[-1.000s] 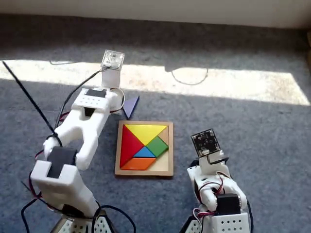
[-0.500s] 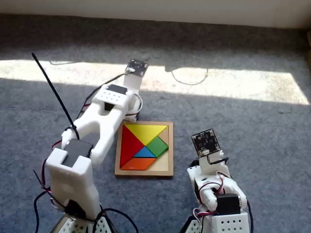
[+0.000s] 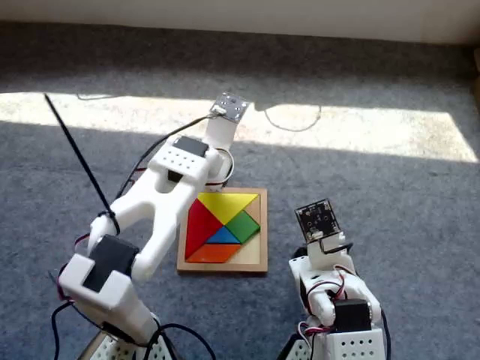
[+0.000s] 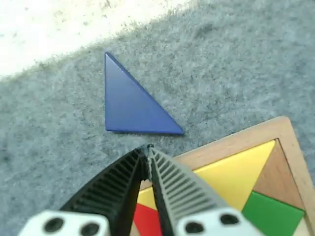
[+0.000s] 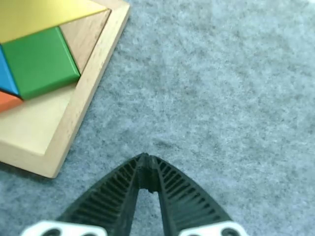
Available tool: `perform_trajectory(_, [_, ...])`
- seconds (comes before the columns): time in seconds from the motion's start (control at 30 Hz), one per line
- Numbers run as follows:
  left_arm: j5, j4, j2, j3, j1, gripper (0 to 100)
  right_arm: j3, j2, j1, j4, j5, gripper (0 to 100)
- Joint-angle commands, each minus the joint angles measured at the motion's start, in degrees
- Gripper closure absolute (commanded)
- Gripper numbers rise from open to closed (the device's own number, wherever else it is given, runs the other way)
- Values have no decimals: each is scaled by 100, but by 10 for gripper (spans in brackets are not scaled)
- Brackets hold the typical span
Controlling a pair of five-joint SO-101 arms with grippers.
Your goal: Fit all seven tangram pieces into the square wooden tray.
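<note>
Left gripper is pinched shut with nothing in it, tips hanging just over the far rim of the wooden tray. It has swung across from the tray's left side in the last second! The blue triangle lies flat on the carpet just beyond those tips, outside the tray; whether it got nudged is hard to tell. Right gripper is closed and empty, parked over carpet beside the tray. That triangle looks like the next pickup.
</note>
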Motion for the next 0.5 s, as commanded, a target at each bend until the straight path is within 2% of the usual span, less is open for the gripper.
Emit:
perform_trajectory(0.0, [-18, -774, -1411, 752, -462, 995, 593, 57, 84, 22, -9, 991])
perform_trajectory(0.13, [-9, -2295, -1877, 1684, -901, 995, 593, 57, 84, 22, -9, 991])
perform_trajectory(0.3, [-9, -3859, -1288, 2158, -980, 994, 593, 57, 84, 22, -9, 991])
perform_trajectory(0.37, [-9, -4062, -778, 1938, -980, 994, 593, 57, 84, 22, -9, 991])
perform_trajectory(0.47, [-9, -3877, 154, 1182, -989, 994, 593, 57, 84, 22, -9, 991])
